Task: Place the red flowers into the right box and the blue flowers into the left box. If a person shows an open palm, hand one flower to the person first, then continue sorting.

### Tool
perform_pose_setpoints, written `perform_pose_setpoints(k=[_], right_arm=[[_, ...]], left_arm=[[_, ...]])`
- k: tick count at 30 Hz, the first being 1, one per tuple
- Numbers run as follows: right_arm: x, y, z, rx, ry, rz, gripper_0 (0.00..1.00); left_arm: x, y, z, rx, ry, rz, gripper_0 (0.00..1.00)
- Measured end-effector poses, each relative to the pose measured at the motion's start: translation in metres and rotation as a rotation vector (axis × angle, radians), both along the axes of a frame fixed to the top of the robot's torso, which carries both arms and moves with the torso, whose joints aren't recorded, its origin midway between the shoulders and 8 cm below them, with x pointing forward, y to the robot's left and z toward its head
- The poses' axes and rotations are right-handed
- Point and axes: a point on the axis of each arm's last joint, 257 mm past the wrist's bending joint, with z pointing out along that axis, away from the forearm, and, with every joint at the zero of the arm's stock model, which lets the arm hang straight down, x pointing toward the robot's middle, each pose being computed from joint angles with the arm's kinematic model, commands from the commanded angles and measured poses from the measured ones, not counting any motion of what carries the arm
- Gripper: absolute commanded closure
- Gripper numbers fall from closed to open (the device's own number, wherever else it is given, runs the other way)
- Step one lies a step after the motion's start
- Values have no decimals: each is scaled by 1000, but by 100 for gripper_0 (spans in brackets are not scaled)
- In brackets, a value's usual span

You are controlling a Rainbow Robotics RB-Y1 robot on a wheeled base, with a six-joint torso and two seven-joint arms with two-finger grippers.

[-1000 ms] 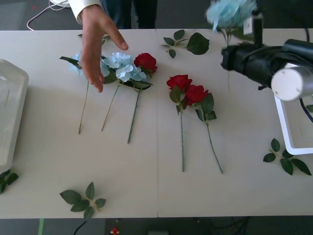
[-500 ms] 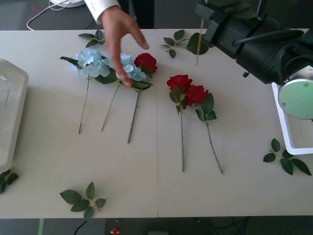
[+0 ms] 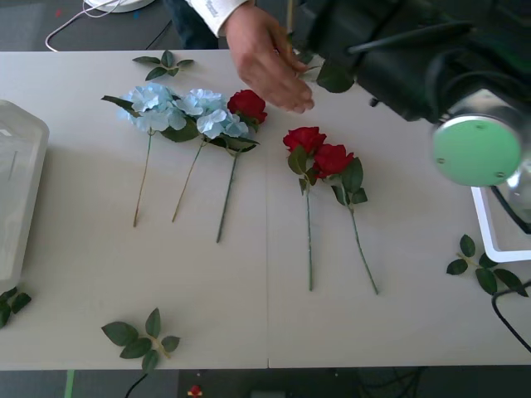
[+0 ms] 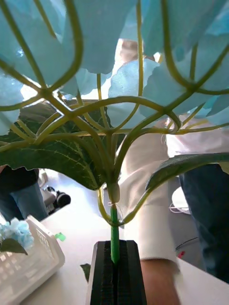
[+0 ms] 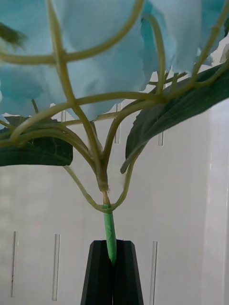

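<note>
Blue flower (image 4: 114,71), pinched by its stem in our right gripper (image 4: 116,271), has swung across to the person's hand (image 3: 267,54), so the handover looks near; our left gripper (image 5: 113,274) pinches another over the left box (image 3: 18,191).

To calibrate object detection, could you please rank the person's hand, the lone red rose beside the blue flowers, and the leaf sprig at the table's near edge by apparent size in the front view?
1. Hand, clearly largest, though raised nearer the camera.
2. Leaf sprig.
3. Rose bloom, smallest; with its stem it would outrank the sprig.
</note>
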Motion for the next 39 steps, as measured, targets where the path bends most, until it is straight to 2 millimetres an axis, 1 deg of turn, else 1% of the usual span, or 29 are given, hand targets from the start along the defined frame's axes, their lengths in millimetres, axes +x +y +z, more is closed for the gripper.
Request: perform_pose_setpoints(k=[5,9,10,11,12,31,33,36,37,39], right_arm=[[11,19,-12,-24,7,5,100],[17,25,-18,-35,-3,-3,100],[18,26,-19,-34,0,-2,97],[19,27,-20,-34,3,-2,78],[19,27,-21,-33,4,-3,0],[21,24,-24,-31,26,1,0],[22,22,-32,-60,48,0,0],[19,16,-59,-145,144,8,0],[16,12,-68,-167,187,9,0],[10,-4,-84,-204,279,-1,0]], left_arm=[[0,0,0,0,0,0,100],[0,0,0,0,0,0,100],[0,0,0,0,0,0,100],[0,0,0,0,0,0,100],[0,0,0,0,0,0,100],[0,0,0,0,0,0,100],[0,0,0,0,0,0,100],[0,0,0,0,0,0,100],[0,0,0,0,0,0,100],[0,0,0,0,0,0,100]])
